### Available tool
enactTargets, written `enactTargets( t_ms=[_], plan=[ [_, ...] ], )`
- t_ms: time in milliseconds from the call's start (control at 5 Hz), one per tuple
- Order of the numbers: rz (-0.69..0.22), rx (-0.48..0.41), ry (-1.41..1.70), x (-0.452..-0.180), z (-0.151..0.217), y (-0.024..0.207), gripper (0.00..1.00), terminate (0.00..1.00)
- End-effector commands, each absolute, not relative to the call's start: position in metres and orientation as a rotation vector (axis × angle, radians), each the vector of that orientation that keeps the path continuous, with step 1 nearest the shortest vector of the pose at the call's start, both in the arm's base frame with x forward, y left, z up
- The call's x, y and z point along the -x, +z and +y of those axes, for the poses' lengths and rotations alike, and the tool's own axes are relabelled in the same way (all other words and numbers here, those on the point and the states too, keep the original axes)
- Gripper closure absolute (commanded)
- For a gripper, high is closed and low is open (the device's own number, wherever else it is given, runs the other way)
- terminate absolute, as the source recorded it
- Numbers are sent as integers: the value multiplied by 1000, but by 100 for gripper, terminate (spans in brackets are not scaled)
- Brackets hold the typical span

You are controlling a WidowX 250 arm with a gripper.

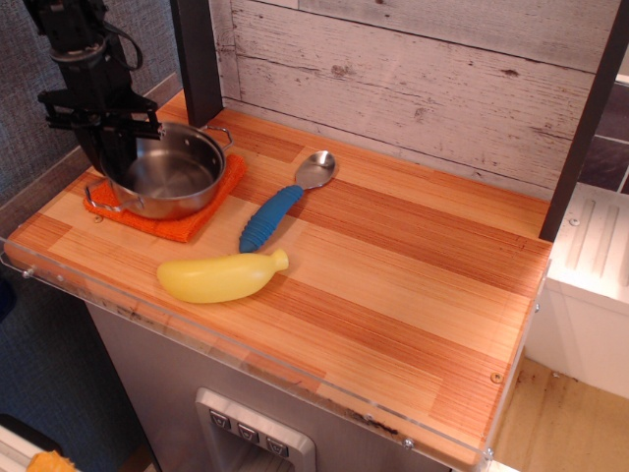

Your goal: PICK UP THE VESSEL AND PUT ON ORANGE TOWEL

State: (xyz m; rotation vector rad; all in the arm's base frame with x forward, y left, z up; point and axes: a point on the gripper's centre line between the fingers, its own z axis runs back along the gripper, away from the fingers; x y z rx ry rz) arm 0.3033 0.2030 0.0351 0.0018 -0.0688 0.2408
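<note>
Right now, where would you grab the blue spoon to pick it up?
Probably the thick blue handle of the spoon, gripped across its width from straight above. It lies flat on the wooden table, angled away from the banana, with open space on both long sides; its shiny bowl looks flatter.
</note>
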Motion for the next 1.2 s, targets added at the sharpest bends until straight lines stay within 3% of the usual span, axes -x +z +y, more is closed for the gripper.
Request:
enactTargets(
  t_ms=[0, 200, 400, 600, 800, 1000],
  plan=[
    [-106, -22, 245, -305, 202, 56, 0, 0],
    [-149, -55, 242, -300, 188, 105, 0, 0],
    [-173, -40, 183, -293, 147, 148, 0, 0],
    [-153, 24, 48, -293, 102, 157, 0, 0],
    [-141, 67, -41, -296, 64, 152, 0, 0],
    [-150, 57, -64, -298, 53, 145, 0, 0]
  ],
)
